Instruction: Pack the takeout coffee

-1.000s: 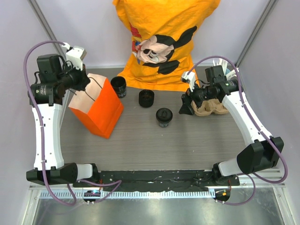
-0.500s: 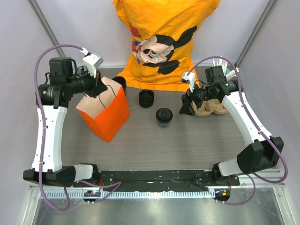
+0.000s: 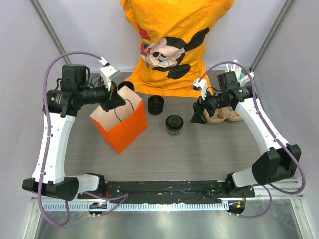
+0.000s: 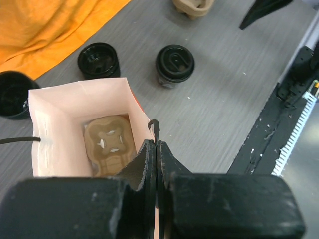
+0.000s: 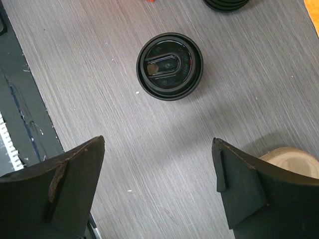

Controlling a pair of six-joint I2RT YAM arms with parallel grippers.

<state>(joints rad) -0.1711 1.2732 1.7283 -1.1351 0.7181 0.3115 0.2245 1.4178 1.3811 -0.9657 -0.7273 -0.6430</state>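
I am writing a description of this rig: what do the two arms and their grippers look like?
The left arm and the right arm have white links with black joints and motors. A purple cable loops along each. The left gripper and the right gripper each have two black, wedge-shaped fingers.

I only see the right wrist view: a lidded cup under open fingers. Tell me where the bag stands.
Observer: The orange bag stands left of the coffee cup, mouth open upward.
Operator: Report the left arm.
Observer: The left gripper has its fingers shut on the bag's cord handle.
Operator: Check inside the bag.
Observer: A tan cup carrier lies at the bottom; no cup inside.
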